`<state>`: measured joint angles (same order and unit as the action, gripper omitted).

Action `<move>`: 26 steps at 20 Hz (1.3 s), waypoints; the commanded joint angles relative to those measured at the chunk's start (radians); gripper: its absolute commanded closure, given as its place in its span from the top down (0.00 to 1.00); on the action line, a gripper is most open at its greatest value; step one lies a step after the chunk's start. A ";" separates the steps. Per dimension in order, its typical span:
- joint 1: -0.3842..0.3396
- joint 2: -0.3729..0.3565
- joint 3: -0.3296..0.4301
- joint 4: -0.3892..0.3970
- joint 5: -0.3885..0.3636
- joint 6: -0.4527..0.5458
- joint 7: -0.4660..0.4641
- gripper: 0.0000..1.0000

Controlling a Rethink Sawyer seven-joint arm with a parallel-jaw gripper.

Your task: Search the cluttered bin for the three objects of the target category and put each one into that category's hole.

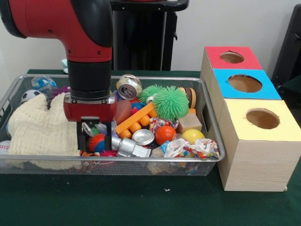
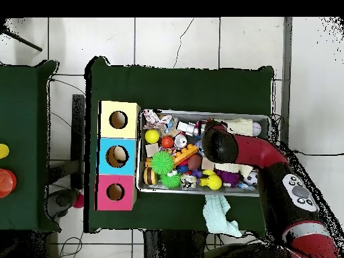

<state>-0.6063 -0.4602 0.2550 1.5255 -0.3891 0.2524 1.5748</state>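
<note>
The wire mesh bin is full of clutter; it also shows in the overhead view. My gripper is lowered into its left-middle part, open, its black fingers either side of an orange-and-blue spiky ball. In the overhead view the arm hides the gripper. A yellow soft-looking toy lies at the bin's robot-side edge beside the arm, hidden in the front view. I cannot make out the tiger. The red-surrounded hole is the far one on the pale wooden box, also seen from overhead.
A cream knitted cloth fills the bin's left. A green spiky ball, silver can, orange ball and smooth yellow ball lie to the right. The blue hole and yellow hole adjoin. A pale cloth hangs outside the bin.
</note>
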 commanded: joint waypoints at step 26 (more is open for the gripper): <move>0.069 0.058 -0.076 -0.049 -0.036 0.020 0.057 1.00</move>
<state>-0.5317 -0.4531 0.1872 1.5116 -0.3866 0.2524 1.5748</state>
